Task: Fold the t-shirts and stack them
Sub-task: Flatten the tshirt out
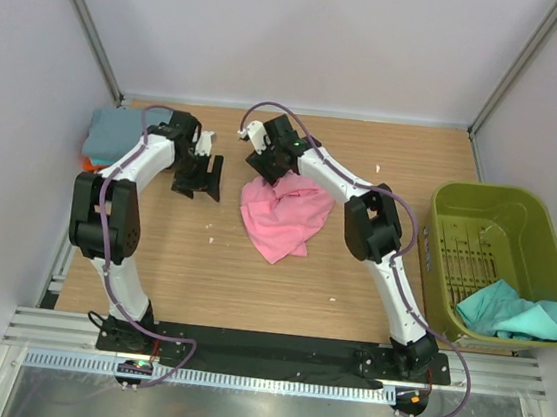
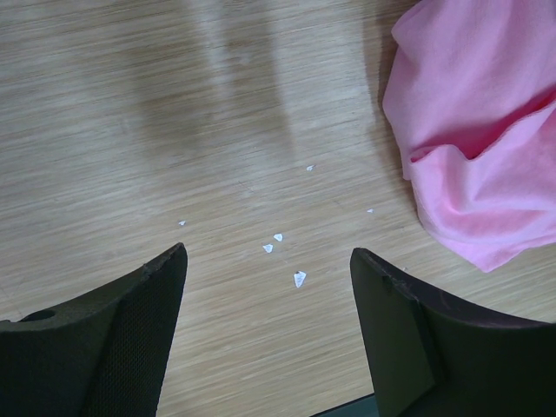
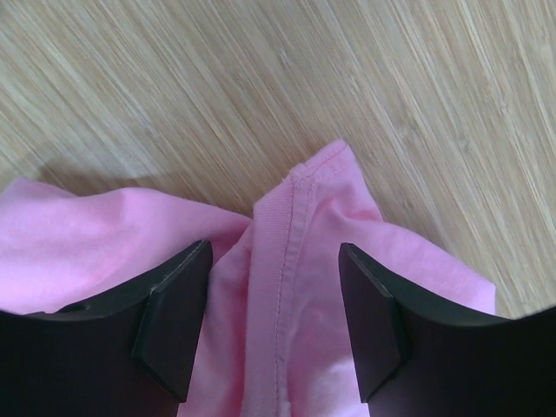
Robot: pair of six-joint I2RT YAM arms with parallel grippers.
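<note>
The left arm rises from its base at the near left corner, bends at an elbow by the table's left edge and reaches toward the far side; its wrist turns back so the left gripper points down at bare wood, just left of the pink t-shirt; its 2 fingers stand wide apart with nothing between them but tabletop and a few white paper scraps.

The right arm climbs from its base at the near right, folds at a dark elbow beside the shirt and stretches left and away; the right gripper hangs over the far edge of the pink cloth; its 2 fingers are spread, 1 on each side of a stitched hem that runs up between them; whether the tips touch the cloth cannot be told.

The pink t-shirt lies crumpled near the middle of the wooden table; a grey-blue t-shirt sits folded at the far left corner atop an orange t-shirt, of which only a sliver shows; a teal t-shirt lies bunched in the near end of the olive-green basket at the right edge.

Pale walls enclose the table on 3 sides; a metal rail runs along the near edge.
</note>
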